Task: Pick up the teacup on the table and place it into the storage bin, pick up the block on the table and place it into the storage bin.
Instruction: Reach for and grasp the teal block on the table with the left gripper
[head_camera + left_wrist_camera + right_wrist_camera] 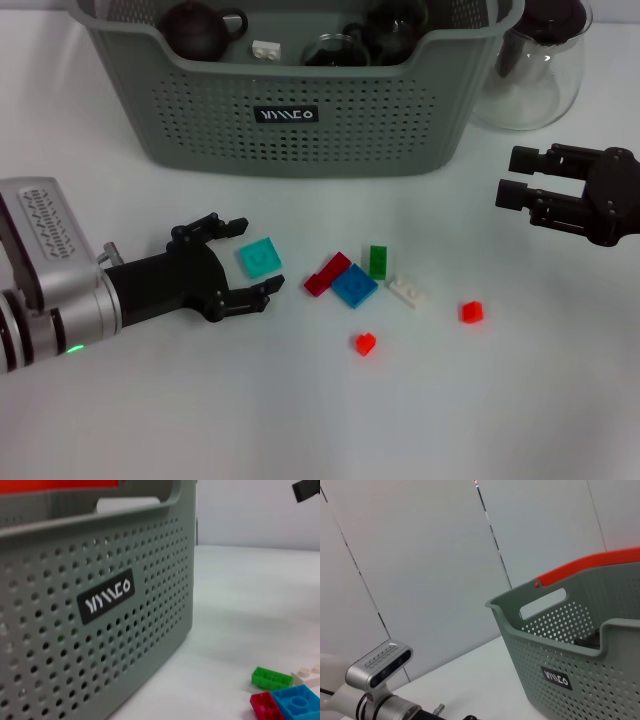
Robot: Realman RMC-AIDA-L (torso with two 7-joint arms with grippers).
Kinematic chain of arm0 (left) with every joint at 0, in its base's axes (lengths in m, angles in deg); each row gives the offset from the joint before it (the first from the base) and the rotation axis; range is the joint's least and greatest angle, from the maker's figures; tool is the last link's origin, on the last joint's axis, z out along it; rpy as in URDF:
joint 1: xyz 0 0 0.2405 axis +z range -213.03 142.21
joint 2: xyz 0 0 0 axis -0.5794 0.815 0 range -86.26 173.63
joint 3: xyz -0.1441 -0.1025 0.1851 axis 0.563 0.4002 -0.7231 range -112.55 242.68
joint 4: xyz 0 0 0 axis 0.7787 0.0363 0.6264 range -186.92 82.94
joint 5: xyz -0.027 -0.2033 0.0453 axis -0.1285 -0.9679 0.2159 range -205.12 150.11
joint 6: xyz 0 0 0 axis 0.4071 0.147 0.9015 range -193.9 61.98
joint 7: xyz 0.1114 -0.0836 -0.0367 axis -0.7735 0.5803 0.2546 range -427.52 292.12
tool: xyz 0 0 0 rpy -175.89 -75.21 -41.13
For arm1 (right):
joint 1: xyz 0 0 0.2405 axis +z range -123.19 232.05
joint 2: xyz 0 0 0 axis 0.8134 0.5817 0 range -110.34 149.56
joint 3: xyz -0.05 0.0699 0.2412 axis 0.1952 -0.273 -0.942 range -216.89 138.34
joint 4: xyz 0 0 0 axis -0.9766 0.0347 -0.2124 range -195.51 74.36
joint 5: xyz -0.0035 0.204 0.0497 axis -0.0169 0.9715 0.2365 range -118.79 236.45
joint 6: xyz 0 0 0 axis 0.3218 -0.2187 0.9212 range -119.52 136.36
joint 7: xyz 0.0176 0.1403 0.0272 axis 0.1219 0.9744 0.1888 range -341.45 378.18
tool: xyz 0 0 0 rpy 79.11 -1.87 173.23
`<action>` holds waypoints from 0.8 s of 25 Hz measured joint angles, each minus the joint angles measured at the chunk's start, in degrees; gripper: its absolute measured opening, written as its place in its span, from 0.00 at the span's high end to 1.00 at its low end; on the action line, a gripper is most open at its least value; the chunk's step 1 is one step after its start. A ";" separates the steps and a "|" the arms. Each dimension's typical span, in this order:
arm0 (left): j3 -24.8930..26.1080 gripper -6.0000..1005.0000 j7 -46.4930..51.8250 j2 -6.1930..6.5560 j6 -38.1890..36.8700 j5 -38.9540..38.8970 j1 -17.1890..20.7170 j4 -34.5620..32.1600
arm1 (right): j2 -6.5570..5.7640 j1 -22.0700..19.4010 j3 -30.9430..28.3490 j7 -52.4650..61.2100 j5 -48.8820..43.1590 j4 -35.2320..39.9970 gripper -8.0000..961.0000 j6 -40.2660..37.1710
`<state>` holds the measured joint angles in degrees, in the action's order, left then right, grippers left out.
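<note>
The grey-green storage bin point(300, 110) stands at the back of the table and also fills the left wrist view point(100, 605). Dark tea ware point(195, 28) and a small white block point(266, 48) lie inside it. No teacup shows on the table. My left gripper point(258, 256) is low over the table and open, with a teal block point(262, 262) lying flat between its fingertips, not clamped. To the right lie dark red point(327, 274), blue point(354, 286), green point(378, 261) and white point(408, 290) blocks. My right gripper point(512, 176) hovers open and empty at the right.
A clear glass jug point(530, 70) with a dark lid stands right of the bin. Two small red blocks point(471, 312) point(365, 344) lie nearer the front. In the right wrist view the bin point(580, 670) has an orange rim behind it.
</note>
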<state>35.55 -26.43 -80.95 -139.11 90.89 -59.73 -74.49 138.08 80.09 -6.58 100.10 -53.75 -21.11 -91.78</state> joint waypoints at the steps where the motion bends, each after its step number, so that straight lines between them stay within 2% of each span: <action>1: -0.01 0.13 -1.20 -0.02 0.01 -0.63 0.12 0.36 | 0.00 0.00 0.00 0.00 0.00 0.00 0.36 0.00; 9: -0.02 0.13 -4.03 -0.08 0.28 -1.77 0.41 1.77 | 0.00 0.00 0.00 0.00 -0.01 0.00 0.36 0.00; 20: -0.02 0.35 -3.85 0.01 1.81 -1.76 0.42 1.93 | 0.00 -0.15 0.00 0.00 -0.15 0.00 0.36 0.00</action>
<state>35.54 -30.28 -80.94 -137.30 89.12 -59.31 -72.56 138.08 79.94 -6.58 100.10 -53.90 -21.11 -91.78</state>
